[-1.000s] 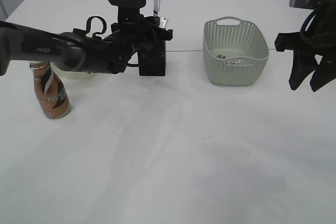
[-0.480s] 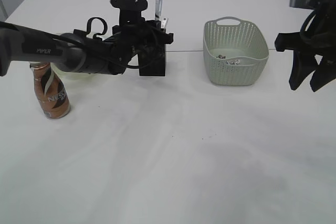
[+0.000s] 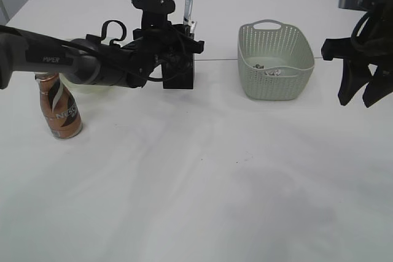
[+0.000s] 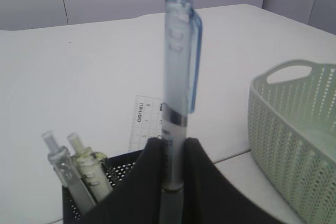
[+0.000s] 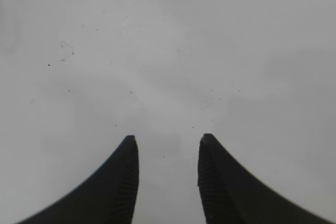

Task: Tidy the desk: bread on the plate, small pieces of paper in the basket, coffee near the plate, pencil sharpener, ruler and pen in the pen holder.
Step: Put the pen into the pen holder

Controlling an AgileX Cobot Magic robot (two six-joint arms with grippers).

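Observation:
My left gripper (image 4: 172, 142) is shut on a clear blue pen (image 4: 178, 77), held upright over the black mesh pen holder (image 4: 118, 170). In the holder stand the clear ruler (image 4: 146, 124) and two other pens (image 4: 79, 177). In the exterior view the left gripper (image 3: 186, 34) is at the pen holder (image 3: 179, 72), with the pen (image 3: 188, 4) sticking up. Small pieces of paper (image 3: 267, 69) lie in the basket (image 3: 274, 84). The coffee (image 3: 59, 105) stands at the left. My right gripper (image 3: 359, 99) hangs open and empty to the right of the basket. The left arm hides the bread and part of the plate. No pencil sharpener shows.
The basket's wall (image 4: 294, 145) stands close on the right of the pen holder. Under my right gripper (image 5: 168, 145) there is only bare white desk (image 5: 168, 51). The desk's seam (image 3: 215, 59) runs between pen holder and basket.
The left gripper with the pen has shifted slightly to the right at the pen holder. The right arm has not moved.

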